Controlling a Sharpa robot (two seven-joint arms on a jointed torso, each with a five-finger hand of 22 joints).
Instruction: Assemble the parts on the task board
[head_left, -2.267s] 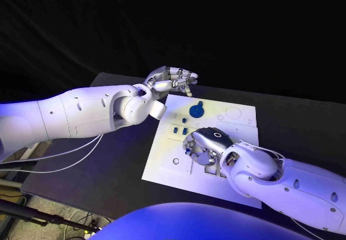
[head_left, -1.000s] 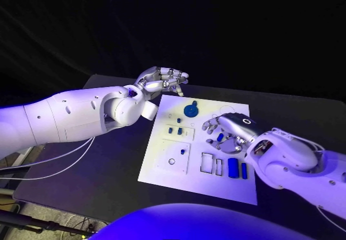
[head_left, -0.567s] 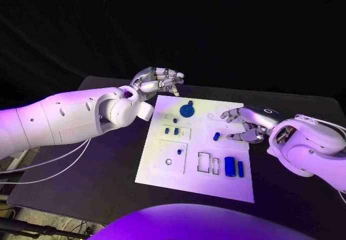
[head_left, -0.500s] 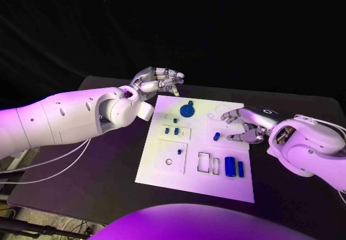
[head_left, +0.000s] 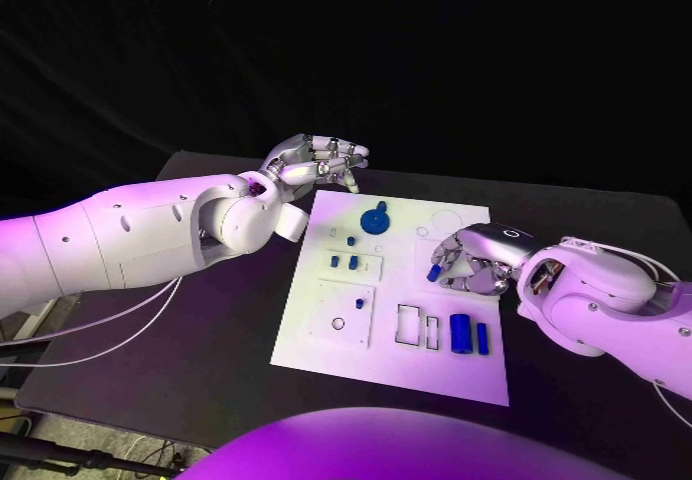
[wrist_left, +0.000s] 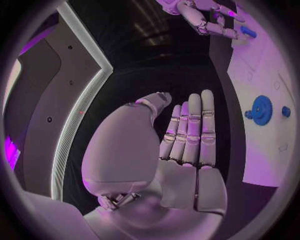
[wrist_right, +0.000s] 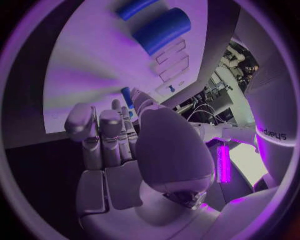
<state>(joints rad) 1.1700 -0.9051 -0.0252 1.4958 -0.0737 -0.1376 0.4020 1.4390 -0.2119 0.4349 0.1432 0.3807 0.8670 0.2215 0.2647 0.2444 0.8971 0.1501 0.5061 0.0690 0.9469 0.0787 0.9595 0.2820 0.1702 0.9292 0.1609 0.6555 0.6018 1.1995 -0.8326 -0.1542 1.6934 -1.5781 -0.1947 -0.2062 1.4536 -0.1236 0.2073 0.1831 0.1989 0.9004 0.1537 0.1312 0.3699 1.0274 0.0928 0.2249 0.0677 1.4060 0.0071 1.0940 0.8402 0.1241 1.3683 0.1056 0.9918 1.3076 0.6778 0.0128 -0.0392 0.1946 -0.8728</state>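
Note:
The white task board lies mid-table. My right hand hovers over its right middle, fingertips at a small blue peg; whether they grip it I cannot tell. The same peg sits just past the fingertips in the right wrist view, and at the right hand's tips in the left wrist view. My left hand is raised past the board's far left corner, fingers nearly straight, holding nothing. A blue gear stands near the far edge. Two blue blocks sit at the near right.
Several small blue pegs stand in the board's left part, another nearer me. Two empty rectangular slots lie left of the blocks. Black table surrounds the board on all sides.
My right hand has moved left from the board's right edge, and its fingertips now reach the small blue peg. The peg stays in place. My left hand has not moved.

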